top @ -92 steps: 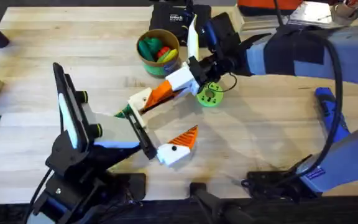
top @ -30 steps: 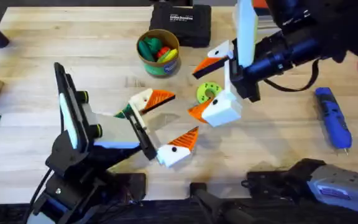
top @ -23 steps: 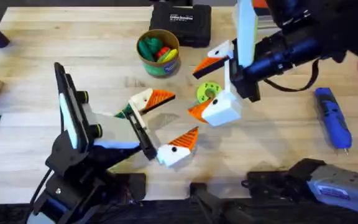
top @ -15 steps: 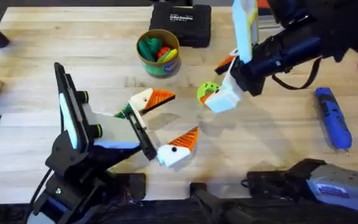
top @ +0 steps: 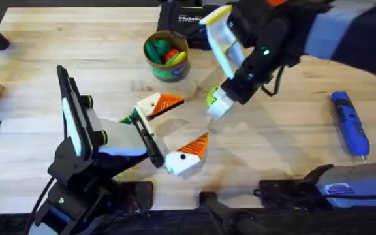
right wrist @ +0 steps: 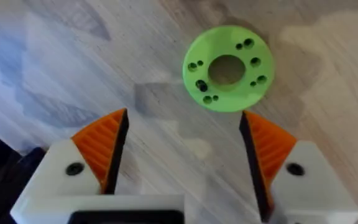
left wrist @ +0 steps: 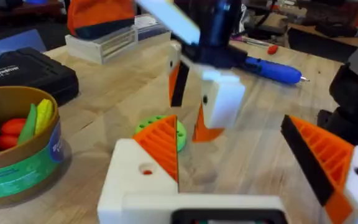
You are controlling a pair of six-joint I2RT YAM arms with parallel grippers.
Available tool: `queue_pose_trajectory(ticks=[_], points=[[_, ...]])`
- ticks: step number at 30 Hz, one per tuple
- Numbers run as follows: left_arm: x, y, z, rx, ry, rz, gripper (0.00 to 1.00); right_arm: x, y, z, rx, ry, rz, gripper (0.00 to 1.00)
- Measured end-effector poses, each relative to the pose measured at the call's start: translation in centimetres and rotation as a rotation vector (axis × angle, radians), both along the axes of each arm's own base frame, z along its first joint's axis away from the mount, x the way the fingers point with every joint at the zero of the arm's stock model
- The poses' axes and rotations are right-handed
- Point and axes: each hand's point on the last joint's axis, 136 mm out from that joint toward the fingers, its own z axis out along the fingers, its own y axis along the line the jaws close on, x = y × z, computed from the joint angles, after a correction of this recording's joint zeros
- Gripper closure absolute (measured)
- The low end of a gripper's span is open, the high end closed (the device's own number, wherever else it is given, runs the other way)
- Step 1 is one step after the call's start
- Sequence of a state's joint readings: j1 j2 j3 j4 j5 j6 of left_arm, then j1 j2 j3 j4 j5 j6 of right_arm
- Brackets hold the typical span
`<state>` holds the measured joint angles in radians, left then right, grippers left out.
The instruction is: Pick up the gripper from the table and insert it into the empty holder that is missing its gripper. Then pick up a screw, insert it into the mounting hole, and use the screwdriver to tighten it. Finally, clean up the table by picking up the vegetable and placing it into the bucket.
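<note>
The right pincer (right wrist: 182, 155) hangs released over the green disc (right wrist: 227, 68) lying flat on the counter (top: 286, 143). The left pincer (top: 175, 130) rests released nearby. The blue screwdriver (top: 350, 124) lies well apart.

The left arm lies low over the near left part of the table, its forearm stretched toward the middle. The left gripper (top: 172, 131) is spread wide, one white finger with an orange pad (top: 169, 102) set well apart from the other, nothing between them. The right arm reaches in from the far right, wrist bent steeply downward. The right gripper (right wrist: 182, 152) points straight down, its fingers (right wrist: 102, 149) parted wide with only bare wood between them.
</note>
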<state>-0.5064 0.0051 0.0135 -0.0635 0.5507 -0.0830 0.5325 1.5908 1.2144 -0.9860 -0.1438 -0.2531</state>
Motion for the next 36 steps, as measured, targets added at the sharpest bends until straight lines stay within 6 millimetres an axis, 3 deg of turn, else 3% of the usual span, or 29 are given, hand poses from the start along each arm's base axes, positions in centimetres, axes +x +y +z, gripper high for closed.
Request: queue_pose_trajectory(ticks=[7,12,15,20,26,36], points=[[0.0,0.0,0.0,0.0,0.0,0.0,0.015,0.5,1.7,-2.6,-0.115,-0.054,0.046,0.01],[0.0,0.0,0.0,0.0,0.0,0.0,0.015,1.3,1.9,-3.2,-0.132,-0.076,0.009,0.21],[0.0,0.0,0.0,0.0,0.0,0.0,0.015,1.5,1.8,-3.2,-0.138,-0.082,-0.006,0.42],[0.0,0.0,0.0,0.0,0.0,0.0,0.015,1.5,1.7,-3.2,-0.142,-0.079,-0.025,0.62],[0.0,0.0,0.0,0.0,0.0,0.0,0.015,1.5,1.5,-3.3,-0.148,-0.075,-0.036,0.689],[0.0,0.0,0.0,0.0,0.0,0.0,0.015,2.4,1.1,-3.2,-0.096,-0.055,-0.102,0.685]])
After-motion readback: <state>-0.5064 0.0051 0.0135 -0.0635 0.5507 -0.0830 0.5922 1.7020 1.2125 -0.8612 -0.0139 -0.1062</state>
